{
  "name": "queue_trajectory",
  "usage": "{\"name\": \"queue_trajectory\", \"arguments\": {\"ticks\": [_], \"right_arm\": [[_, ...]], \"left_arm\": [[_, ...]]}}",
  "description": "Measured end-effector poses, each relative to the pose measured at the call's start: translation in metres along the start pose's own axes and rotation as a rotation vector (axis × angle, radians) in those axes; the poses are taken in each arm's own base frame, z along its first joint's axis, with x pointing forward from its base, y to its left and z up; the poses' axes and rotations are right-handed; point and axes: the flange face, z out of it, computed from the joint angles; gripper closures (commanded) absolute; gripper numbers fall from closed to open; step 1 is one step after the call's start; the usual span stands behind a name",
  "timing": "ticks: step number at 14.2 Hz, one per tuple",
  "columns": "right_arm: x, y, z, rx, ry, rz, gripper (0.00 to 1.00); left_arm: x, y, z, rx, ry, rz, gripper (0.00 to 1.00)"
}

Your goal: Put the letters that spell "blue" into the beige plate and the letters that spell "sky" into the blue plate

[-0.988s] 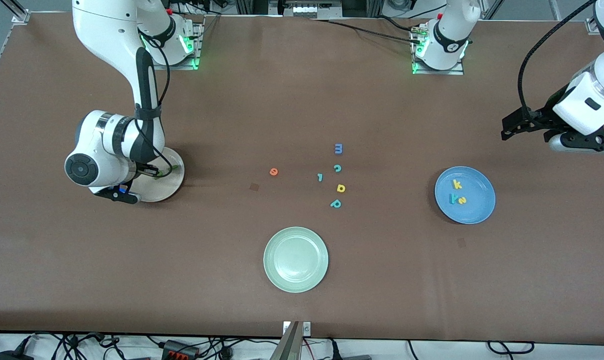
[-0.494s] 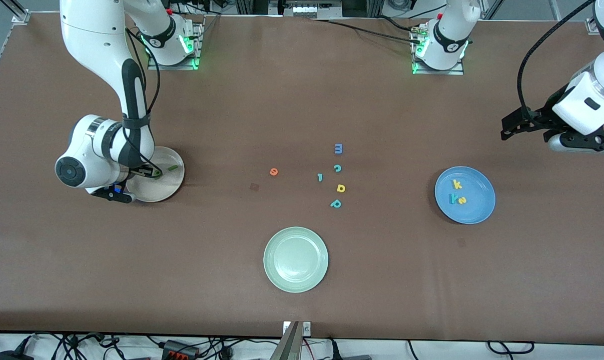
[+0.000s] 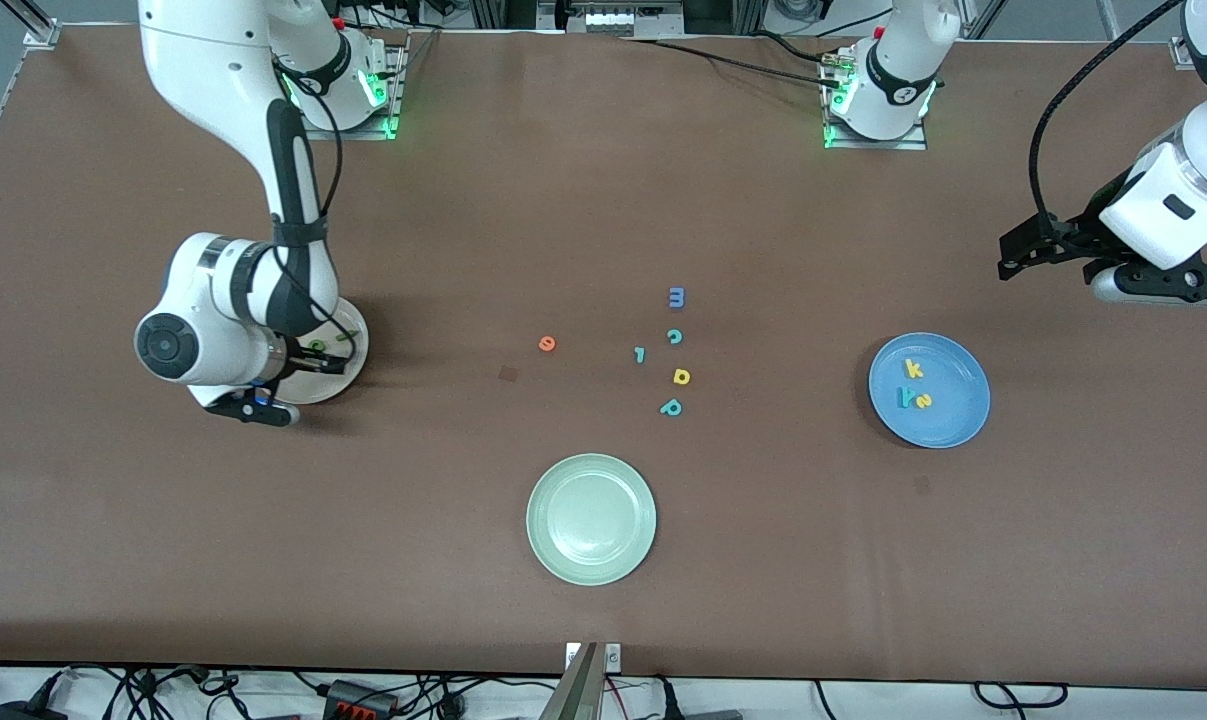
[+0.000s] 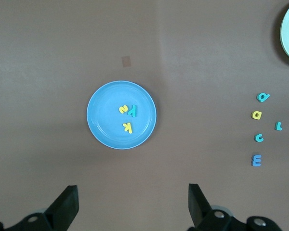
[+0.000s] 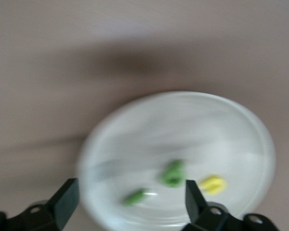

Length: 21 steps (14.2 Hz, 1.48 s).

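- The pale green plate (image 3: 591, 519) lies nearest the front camera, with nothing in it, and has no part in the job.
- Farther back, a loose cluster of foam letters sits mid-table: the teal p (image 3: 671, 407), the yellow d-like letter (image 3: 681, 376), a small teal l-like piece (image 3: 640, 354), the teal c (image 3: 674, 337) and the blue m (image 3: 676, 297).
- The orange e (image 3: 547, 344) lies alone on the table (image 3: 603, 200), between that cluster and the beige plate, so it is not yet delivered.
- The blue plate (image 3: 948, 425), toward the left arm's end, holds the yellow k (image 3: 914, 369), the yellow s (image 3: 923, 401) and the teal y (image 3: 904, 398); "sky" looks finished.
- The beige plate (image 5: 241, 125), toward the right arm's end, holds the green b (image 5: 173, 173), the thin green l (image 5: 134, 196) and the yellow u (image 5: 213, 184).
- The right gripper (image 5: 127, 199) hangs over the beige plate with its jaws spread wide and nothing between them.
- The left gripper (image 4: 132, 204) waits in the air over bare table by the blue plate, jaws wide and empty.
- As I judge it, six of seven letters are placed; only the orange e is left to fetch.
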Motion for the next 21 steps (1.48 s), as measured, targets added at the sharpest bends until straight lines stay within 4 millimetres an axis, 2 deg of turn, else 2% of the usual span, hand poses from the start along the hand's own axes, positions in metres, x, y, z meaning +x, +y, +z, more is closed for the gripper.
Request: {"name": "queue_trajectory", "arguments": {"ticks": [2,4,6,10,12,15,17,21], "right_arm": [[-0.009,-0.054,-0.013,0.037,0.042,-0.040,0.00],[-0.025,-0.107,-0.014,0.035,0.087,-0.067,0.00],[-0.046,-0.155,-0.005,0.030,0.131,-0.055,0.00],[-0.083,-0.242,0.014,0.038,0.165,0.078,0.08],[-0.101,-0.278,0.030,0.050,0.153,0.139,0.21],[-0.117,-0.301,0.051,0.064,0.143,0.173,0.31],[-0.121,-0.307,0.063,0.064,0.142,0.188,0.40],[-0.125,-0.311,0.072,0.059,0.135,0.186,0.47]], "left_arm": [[0.000,0.000,0.000,0.000,-0.001,0.000,0.00],[-0.001,0.000,0.001,0.000,-0.010,0.001,0.00],[-0.001,0.001,0.001,0.000,-0.012,0.001,0.00],[-0.002,0.001,0.001,0.000,-0.015,0.002,0.00],[-0.002,0.001,0.001,0.000,-0.015,0.002,0.00],[-0.002,0.001,0.001,0.001,-0.015,0.002,0.00],[-0.002,0.001,0.001,0.001,-0.016,0.002,0.00],[-0.002,0.001,0.001,0.001,-0.016,0.002,0.00]]}}
